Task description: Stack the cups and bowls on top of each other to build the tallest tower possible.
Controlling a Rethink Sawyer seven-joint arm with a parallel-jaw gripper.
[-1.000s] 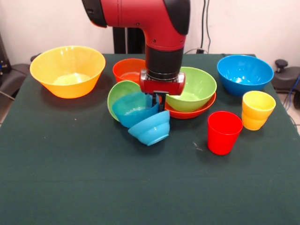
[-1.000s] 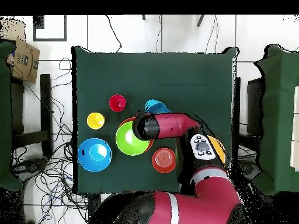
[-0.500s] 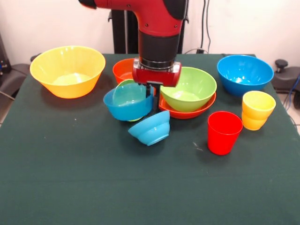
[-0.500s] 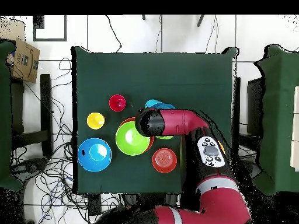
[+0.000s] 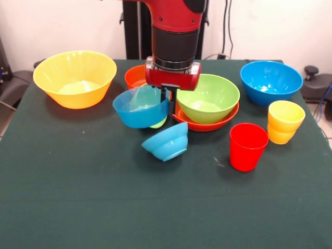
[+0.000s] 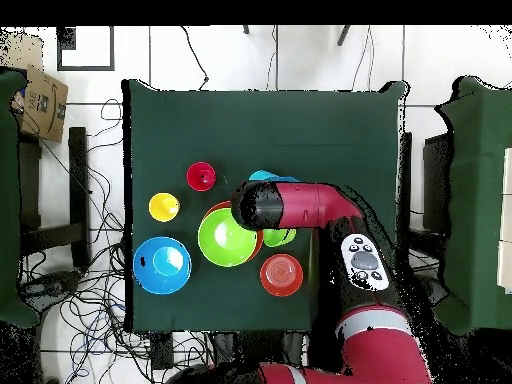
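Green-clothed bench point(image 5: 78, 207) carrying scattered bowls and cups. Tool point(image 5: 167, 101) pinching rim of translucent blue bowl point(image 5: 140, 108) with small green bowl point(image 5: 158, 122) nested under it, hanging clear above bench beside green-on-orange stack point(image 5: 207, 98). Keeping blue bowl level, centring over wider bowl before lowering. Since a second ago: lifting higher, tipped blue bowl now nearly level. Small blue bowl point(image 5: 166, 142) lying tilted below, unmoved.
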